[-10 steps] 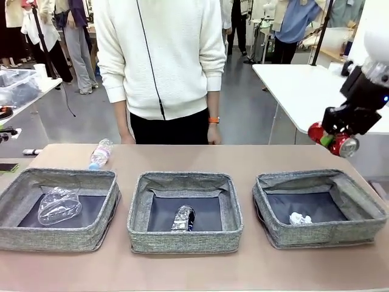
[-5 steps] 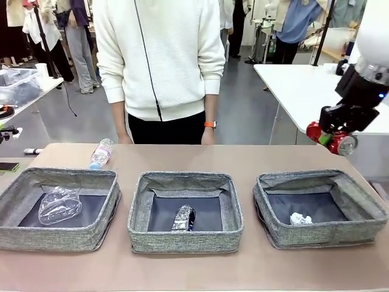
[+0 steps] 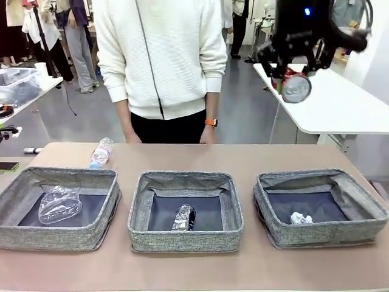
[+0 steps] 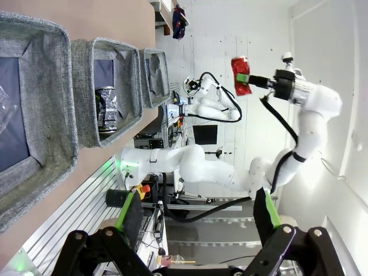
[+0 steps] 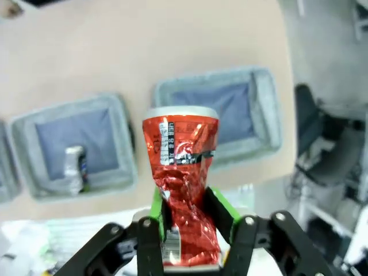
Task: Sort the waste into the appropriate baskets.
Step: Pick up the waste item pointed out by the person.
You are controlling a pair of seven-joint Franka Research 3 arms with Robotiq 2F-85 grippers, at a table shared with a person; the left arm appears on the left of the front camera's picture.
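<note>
The left pincer (image 4: 195,214) is hanging released, its green pads standing wide apart with nothing between them, off to the side of the tabletop (image 3: 243,155).

On the tabletop three grey baskets are sitting in a row. The left basket (image 3: 12,234) is holding a crumpled clear plastic bottle (image 3: 59,205), lying on its dark bottom. Behind that basket's far right corner, a second clear bottle (image 3: 100,152) is lying loose on the tabletop near the far edge. The middle basket (image 3: 182,240) is holding the dark drink can (image 3: 183,218), lying on its side against the front wall. A person in a white sweater (image 3: 161,55) is standing at the far side, facing the middle basket, arms hanging down.

The right basket (image 3: 322,234) is carrying the white paper ball (image 3: 296,218), resting towards its front wall.

The right pincer (image 5: 190,202) is grasping the red drink can (image 3: 296,87), clenching it at its crushed waist so that both ends are sticking out past the pads. The arm is carrying the can high in the air, well above the baskets. From the right wrist camera, the can is showing in front of the strip of tabletop between the middle and right baskets far below.
</note>
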